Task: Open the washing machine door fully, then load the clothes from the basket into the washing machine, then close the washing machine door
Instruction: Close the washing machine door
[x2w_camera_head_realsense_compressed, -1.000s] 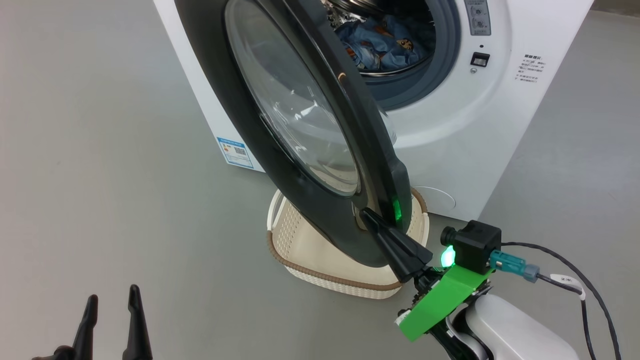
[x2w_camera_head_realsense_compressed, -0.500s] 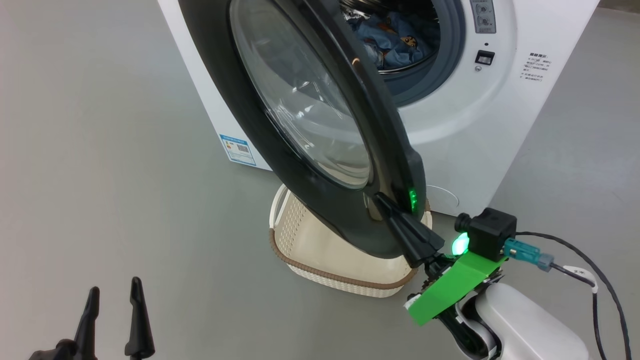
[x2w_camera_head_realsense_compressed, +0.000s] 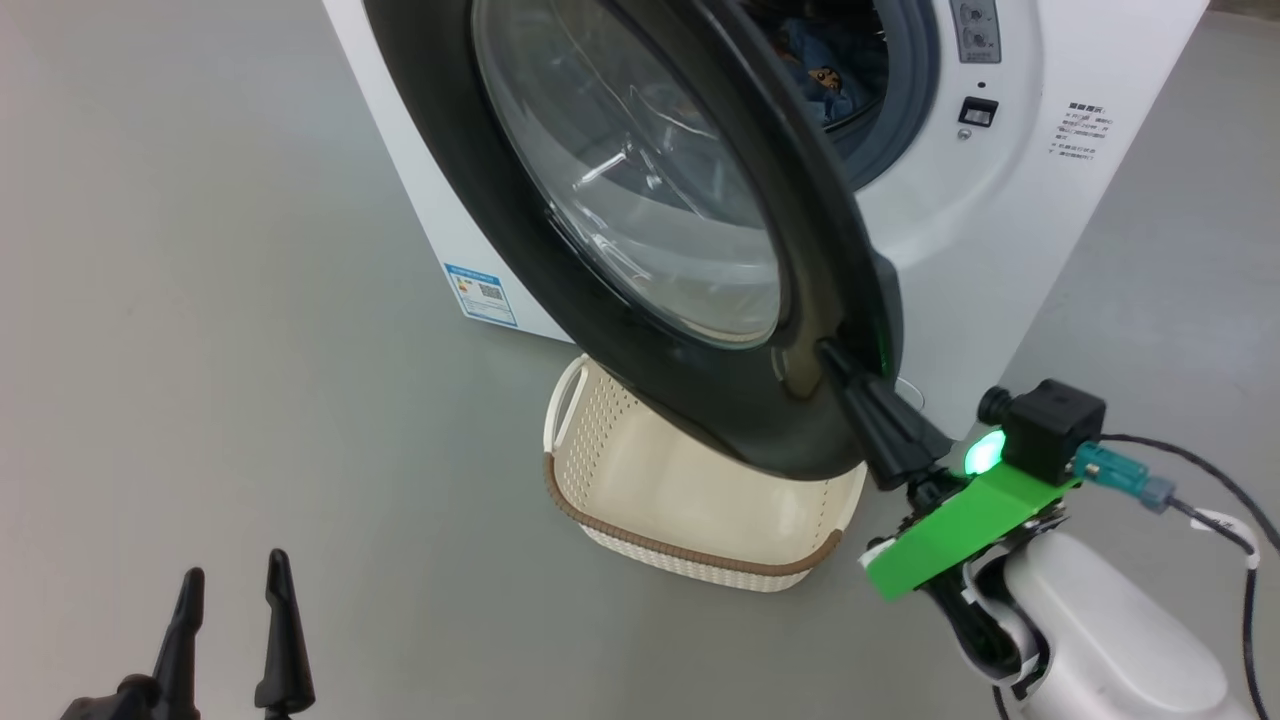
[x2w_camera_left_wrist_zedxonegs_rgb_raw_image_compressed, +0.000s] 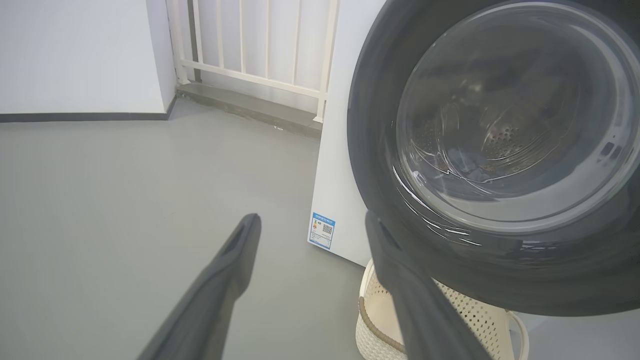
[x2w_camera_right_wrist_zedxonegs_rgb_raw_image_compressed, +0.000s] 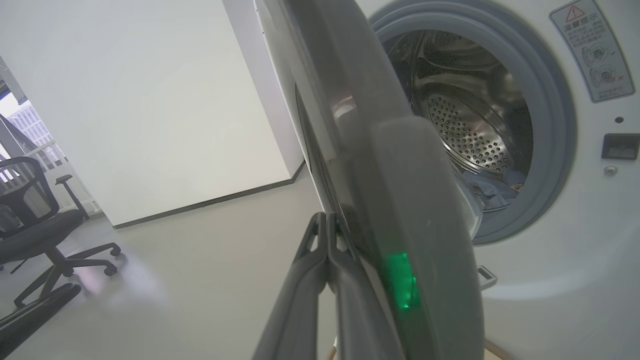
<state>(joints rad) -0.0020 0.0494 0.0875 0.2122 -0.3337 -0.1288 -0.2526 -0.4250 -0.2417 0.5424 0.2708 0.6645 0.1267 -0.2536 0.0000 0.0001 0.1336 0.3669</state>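
Touching the washing machine door (x2w_camera_head_realsense_compressed: 700, 410): closed right fingers (x2w_camera_head_realsense_compressed: 882, 422)

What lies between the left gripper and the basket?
Bare grey floor; the head view shows nothing else between the left gripper and the basket.

Before me: one white boxy washing machine (x2w_camera_head_realsense_compressed: 980, 260), one glossy black round door (x2w_camera_head_realsense_compressed: 480, 200), one cream perforated plastic basket (x2w_camera_head_realsense_compressed: 620, 460), one black wheeled office chair (x2w_camera_right_wrist_zedxonegs_rgb_raw_image_compressed: 35, 230).

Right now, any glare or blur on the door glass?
Head view: white glare streaks on the porthole of the round glossy black door. Left wrist view: same streaks, perforated steel drum dim behind. Right wrist view: door edge close, soft, green glow.
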